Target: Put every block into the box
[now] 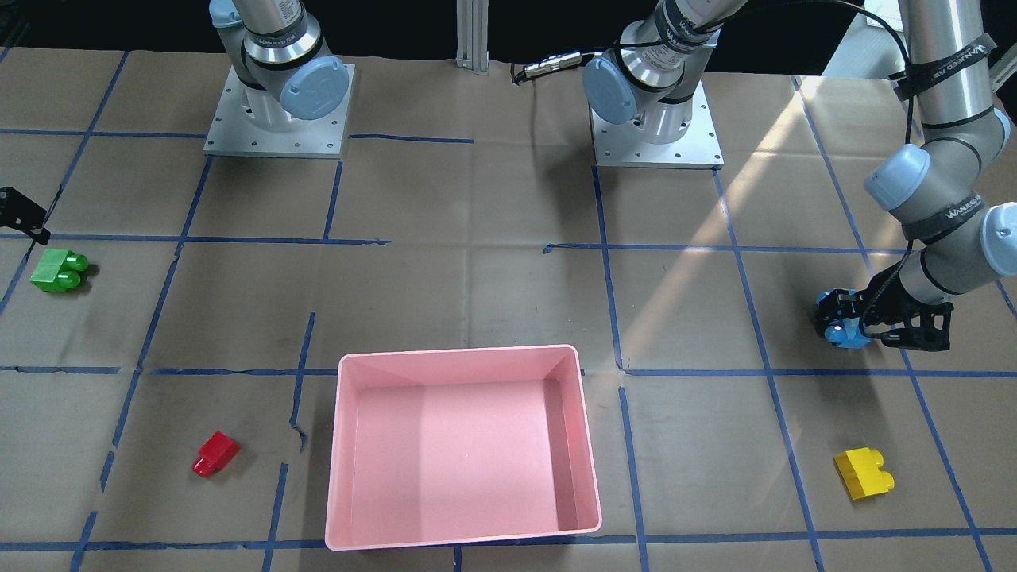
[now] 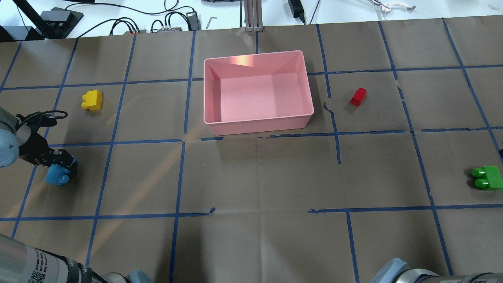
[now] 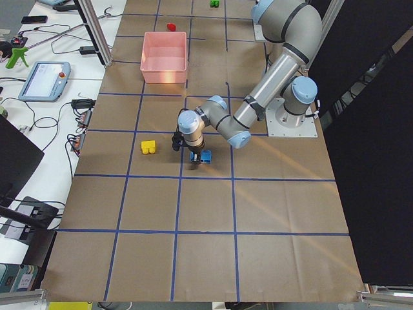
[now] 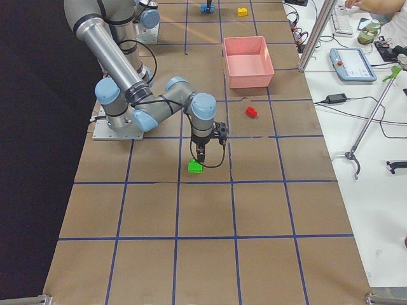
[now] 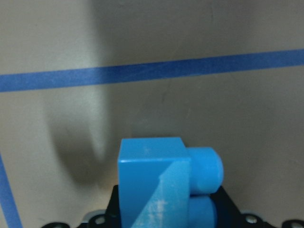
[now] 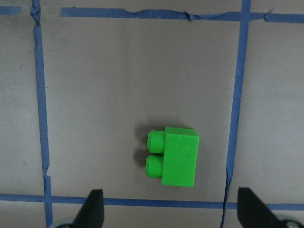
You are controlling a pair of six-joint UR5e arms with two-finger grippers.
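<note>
My left gripper (image 1: 844, 324) is shut on the light blue block (image 1: 847, 334), low over the table at my far left; the block shows at the bottom middle of the left wrist view (image 5: 152, 183). The yellow block (image 1: 864, 473) lies beyond it. My right gripper (image 6: 173, 213) is open above the green block (image 6: 174, 157), which lies on its side at my far right (image 2: 487, 177). The red block (image 2: 358, 96) lies right of the pink box (image 2: 259, 125). The box stands empty at the middle far side of the table.
Brown paper with a blue tape grid covers the table. The two arm bases (image 1: 278, 119) (image 1: 655, 119) stand at the robot's edge. Cables and power bricks (image 2: 173, 23) lie beyond the far edge. A side bench with a tablet (image 4: 353, 63) runs along that side.
</note>
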